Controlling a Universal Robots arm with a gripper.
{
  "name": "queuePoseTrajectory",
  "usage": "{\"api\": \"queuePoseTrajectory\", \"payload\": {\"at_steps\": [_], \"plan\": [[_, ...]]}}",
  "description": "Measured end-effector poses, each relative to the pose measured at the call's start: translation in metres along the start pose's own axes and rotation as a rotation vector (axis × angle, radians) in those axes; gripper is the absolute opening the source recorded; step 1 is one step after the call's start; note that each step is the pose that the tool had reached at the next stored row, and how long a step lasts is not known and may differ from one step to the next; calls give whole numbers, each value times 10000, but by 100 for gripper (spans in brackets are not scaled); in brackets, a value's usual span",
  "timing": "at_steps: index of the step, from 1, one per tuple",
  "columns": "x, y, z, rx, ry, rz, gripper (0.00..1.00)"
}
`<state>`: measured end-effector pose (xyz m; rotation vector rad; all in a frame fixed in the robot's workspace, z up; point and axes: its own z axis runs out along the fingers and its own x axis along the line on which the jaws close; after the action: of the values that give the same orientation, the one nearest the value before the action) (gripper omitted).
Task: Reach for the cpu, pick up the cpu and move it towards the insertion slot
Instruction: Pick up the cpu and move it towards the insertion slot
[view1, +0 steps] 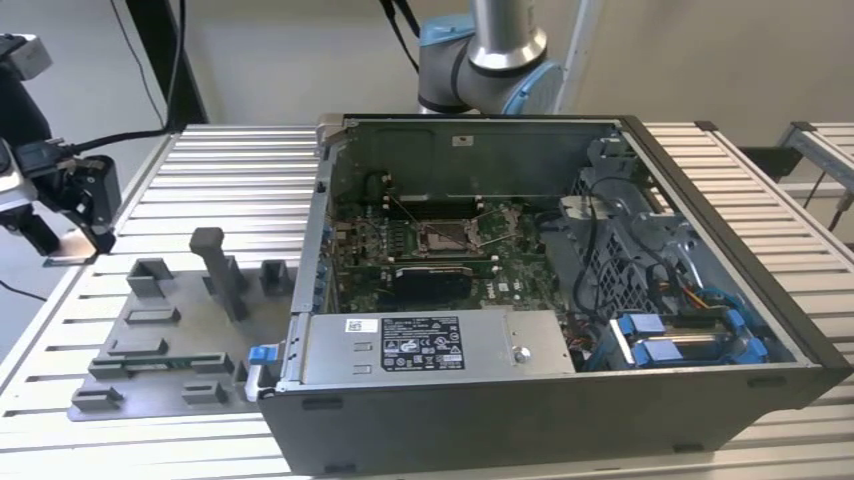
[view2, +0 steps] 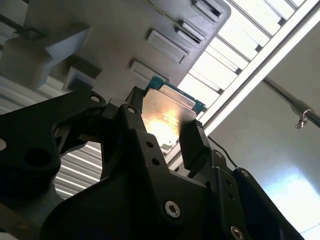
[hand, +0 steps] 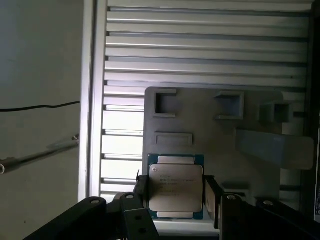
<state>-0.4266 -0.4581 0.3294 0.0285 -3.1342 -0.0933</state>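
Claw (view2: 161, 124) pinches cpu (view2: 167, 111); cpu lower part visible between its fingers.

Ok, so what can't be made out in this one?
Chip: parts of the sides covered by the gripper clamping it, in both wrist views.
Socket: too small in the exterior view to tell its lever's position.
Robot's wrist: cut off by the exterior view's left edge.
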Motion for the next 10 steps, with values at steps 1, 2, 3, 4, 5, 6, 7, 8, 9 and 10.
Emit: {"api": "queuePoseTrajectory", "payload": {"at_steps": [1,2,3,4,5,6,7,8,9,10], "plan": [[0,0,-7,0,0,0,0],[1,1,-14,0,-1,0,0],[1,1,-22,0,0,0,0],[1,2,-29,0,0,0,0],[2,2,-37,0,-1,0,0],[4,3,-42,-1,-2,0,0],[8,3,-49,0,-1,1,0],[10,3,-54,0,-2,0,0],[10,4,-60,0,-1,0,0],[10,4,-66,0,-1,0,0]]}}
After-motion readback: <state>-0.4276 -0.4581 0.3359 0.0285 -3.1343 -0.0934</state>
